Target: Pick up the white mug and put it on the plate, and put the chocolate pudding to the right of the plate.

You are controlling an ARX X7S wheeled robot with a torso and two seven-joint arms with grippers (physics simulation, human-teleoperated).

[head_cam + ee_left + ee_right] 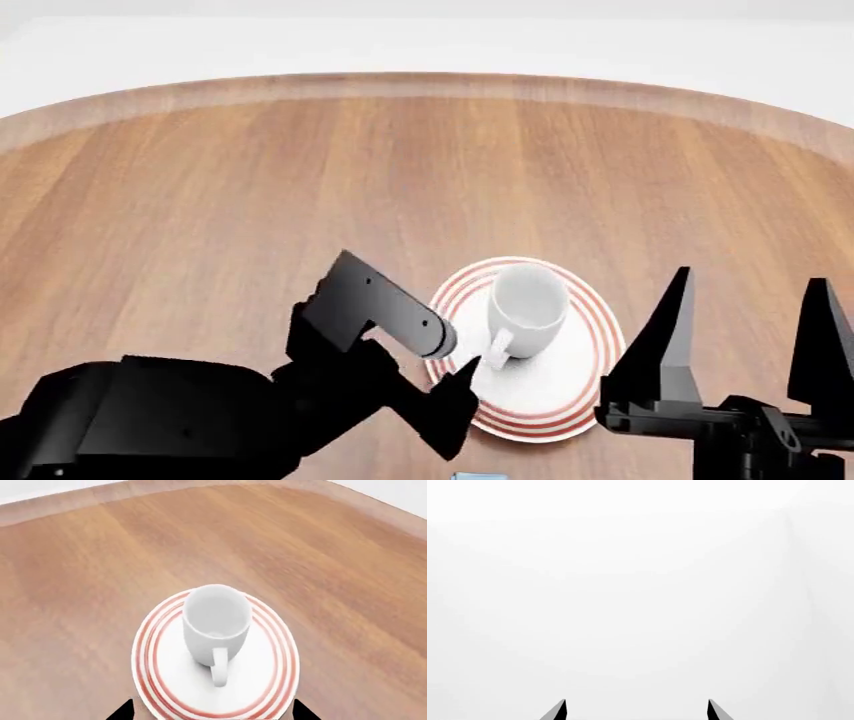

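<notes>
The white mug [525, 310] stands upright on the plate [567, 400], on the wooden table [267, 190]. The left claw [454, 405] is spread wide just beside the plate. The right claw [747, 315] points upward, released, holding nothing.

White mug [523, 310] occupies plate [581, 395] centre; surrounding table [200, 200] open

A round wooden table [200, 200] with a paler rim filled most of the head view; beyond its curved far edge lay plain white background [427, 40].
</notes>
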